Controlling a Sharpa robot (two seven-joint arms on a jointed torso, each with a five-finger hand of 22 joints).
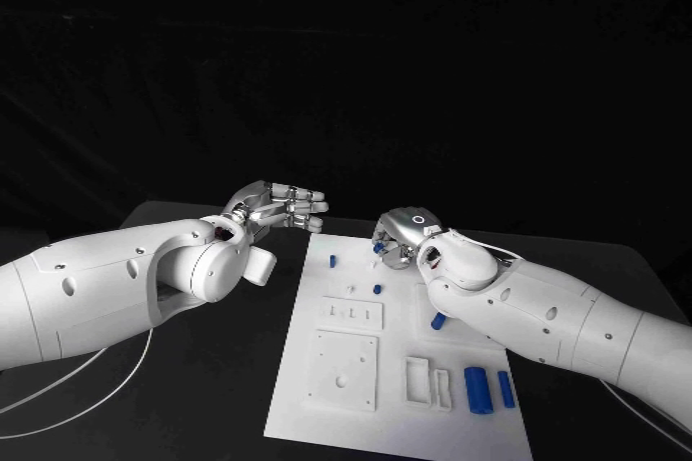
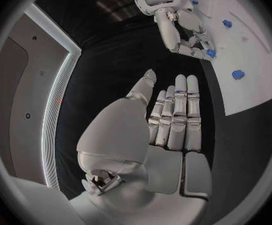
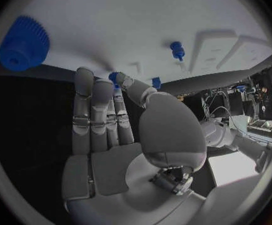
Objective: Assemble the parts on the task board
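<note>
The white task board (image 1: 326, 411) lies in the middle of the black table. My right hand (image 1: 407, 233) hovers over the middle of the board's far edge and pinches a small blue part (image 1: 378, 249) between thumb and fingertips (image 3: 125, 81); the left wrist view shows the same part (image 2: 210, 53) at that hand's tips. My left hand (image 1: 277, 207) is raised off the board's far left corner with straight, spread fingers (image 2: 176, 110) and nothing in it. A blue gear (image 3: 23, 42) and a blue peg (image 3: 176, 49) stand on the board.
More blue parts lie on the board: a peg (image 1: 332, 261), a piece (image 1: 438, 321) beside my right forearm, and two cylinders (image 1: 479, 388) near the front right. A white cable (image 1: 87, 391) runs over the table at the left.
</note>
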